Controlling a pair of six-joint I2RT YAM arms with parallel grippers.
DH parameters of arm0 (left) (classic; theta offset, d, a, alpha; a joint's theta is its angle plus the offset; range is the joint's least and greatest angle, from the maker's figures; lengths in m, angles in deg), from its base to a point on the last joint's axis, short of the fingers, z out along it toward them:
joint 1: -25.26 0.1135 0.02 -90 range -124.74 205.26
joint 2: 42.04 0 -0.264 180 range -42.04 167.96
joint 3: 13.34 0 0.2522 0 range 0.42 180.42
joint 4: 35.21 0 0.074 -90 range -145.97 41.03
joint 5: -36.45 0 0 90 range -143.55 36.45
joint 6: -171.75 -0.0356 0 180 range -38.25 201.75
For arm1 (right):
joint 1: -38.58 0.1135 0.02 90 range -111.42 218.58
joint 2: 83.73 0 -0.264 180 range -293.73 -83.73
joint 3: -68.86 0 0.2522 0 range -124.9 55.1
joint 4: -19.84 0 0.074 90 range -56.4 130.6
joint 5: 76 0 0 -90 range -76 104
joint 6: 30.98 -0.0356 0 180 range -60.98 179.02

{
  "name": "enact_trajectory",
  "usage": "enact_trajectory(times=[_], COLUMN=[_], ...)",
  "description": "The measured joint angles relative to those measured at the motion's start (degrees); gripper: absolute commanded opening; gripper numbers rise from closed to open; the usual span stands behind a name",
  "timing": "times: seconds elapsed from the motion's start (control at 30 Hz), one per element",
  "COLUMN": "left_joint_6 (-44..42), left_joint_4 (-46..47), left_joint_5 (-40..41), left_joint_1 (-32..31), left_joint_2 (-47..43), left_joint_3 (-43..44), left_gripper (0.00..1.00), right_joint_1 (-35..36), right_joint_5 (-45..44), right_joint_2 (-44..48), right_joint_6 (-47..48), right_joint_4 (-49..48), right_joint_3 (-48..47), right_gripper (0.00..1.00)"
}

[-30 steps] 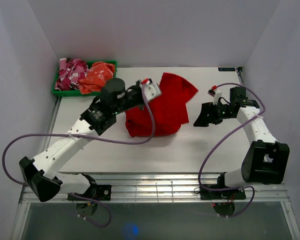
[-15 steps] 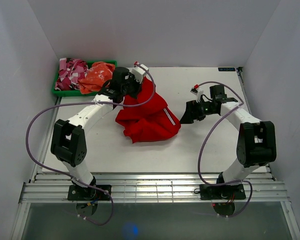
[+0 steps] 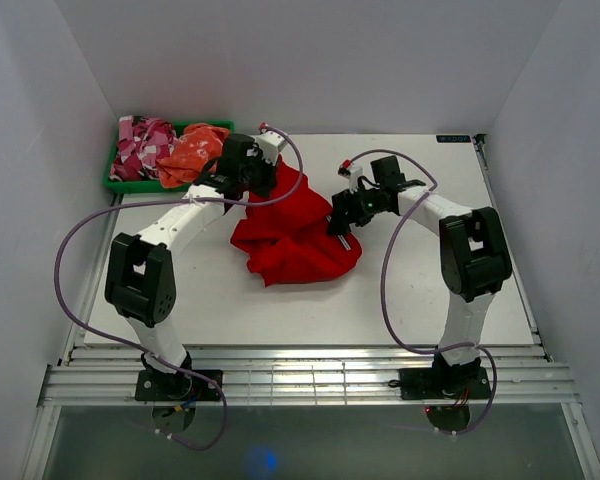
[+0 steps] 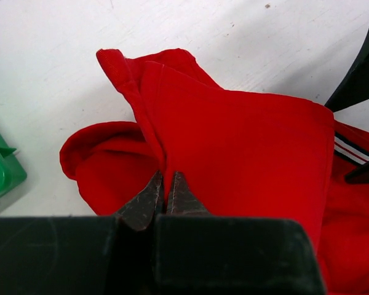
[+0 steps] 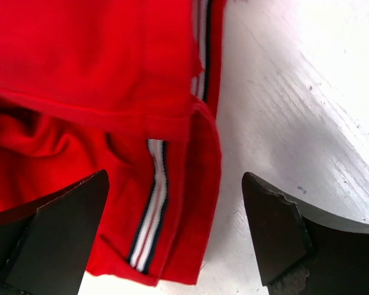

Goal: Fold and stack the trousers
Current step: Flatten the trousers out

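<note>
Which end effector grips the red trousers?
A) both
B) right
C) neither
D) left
D: the left end effector is shut on a fold of the trousers, while the right end effector stands open at their striped edge.

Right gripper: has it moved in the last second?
Yes. The right gripper swung left, away from the table's right edge, now open over the trousers' striped edge.
</note>
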Motion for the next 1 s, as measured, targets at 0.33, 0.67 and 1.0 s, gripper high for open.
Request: enact_trajectory(times=[0.33, 0.67, 1.0], left_joint_6=[3.2, 4.5, 5.6], left_joint_4=[-1.4, -6.6, -14.2], left_joint_5=[-0.6, -0.8, -5.9], left_joint_1=[1.4, 2.6, 4.1], left_joint_2=[0.2, -9.1, -17.0], left_joint_3=[0.0, -9.0, -18.2], left_gripper=[0.00, 0.04, 0.82], right_joint_1=[0.0, -6.4, -10.6], right_joint_5=[0.5, 1.7, -1.3], right_joint_2=[-1.2, 24.8, 32.4], right_joint_6=[1.9, 4.2, 4.3], right_joint_4=[1.6, 10.7, 15.7], right_joint_3=[-0.7, -4.2, -20.1], right_gripper=[0.08, 0.08, 0.08])
